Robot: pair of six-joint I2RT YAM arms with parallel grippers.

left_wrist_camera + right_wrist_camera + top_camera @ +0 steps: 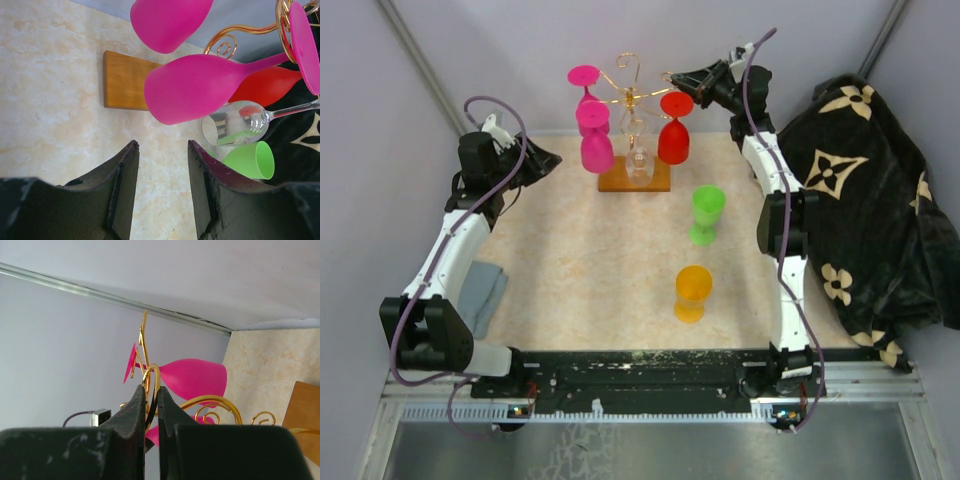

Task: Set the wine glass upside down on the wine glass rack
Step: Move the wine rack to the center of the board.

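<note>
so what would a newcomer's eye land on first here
The gold wine glass rack at the far middle of the table, hung with two magenta glasses, a red glass and a clear glass. The right pincer pinches a scroll of it, and a green glass and an orange glass stand nearer.

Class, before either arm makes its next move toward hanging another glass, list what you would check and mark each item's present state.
1. Right gripper free of the wine glass rack: not ok, its jaws pinch a gold scroll.
2. Left gripper open and empty: ok.
3. Green glass standing upright, unblocked: ok.
4. Orange glass standing upright: ok.
5. Free place on the rack for another glass: cannot tell.
</note>
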